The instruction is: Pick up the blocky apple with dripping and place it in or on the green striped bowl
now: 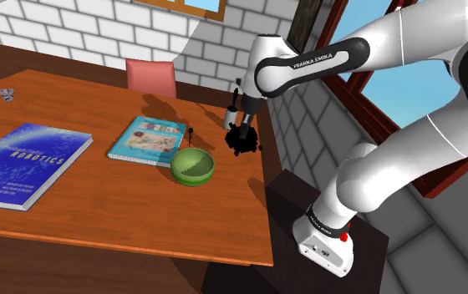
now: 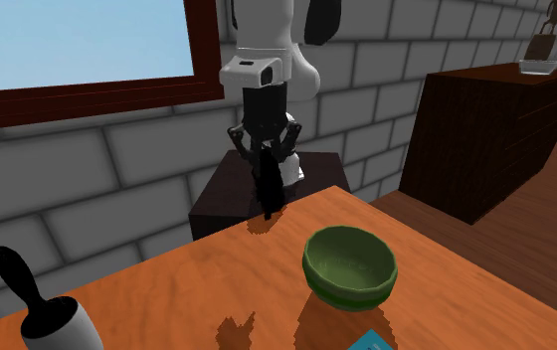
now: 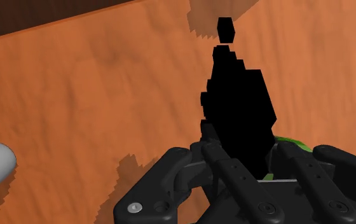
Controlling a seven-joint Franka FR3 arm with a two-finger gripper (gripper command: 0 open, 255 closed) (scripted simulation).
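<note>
The black, blocky apple with its drip (image 1: 242, 144) is clasped between the narrowly parted fingers of the all-black gripper (image 1: 241, 129). It is held just right of centre in the shoulder view, above the brown wooden table (image 1: 99, 209) and close to its right edge. The green striped bowl (image 1: 192, 165) sits lower left of it, near but apart. A slip is judged possible on such uneven blocks, and an apple dropped here could be lost over the edge. If released early, it could strike the bowl's rim and bounce off.
</note>
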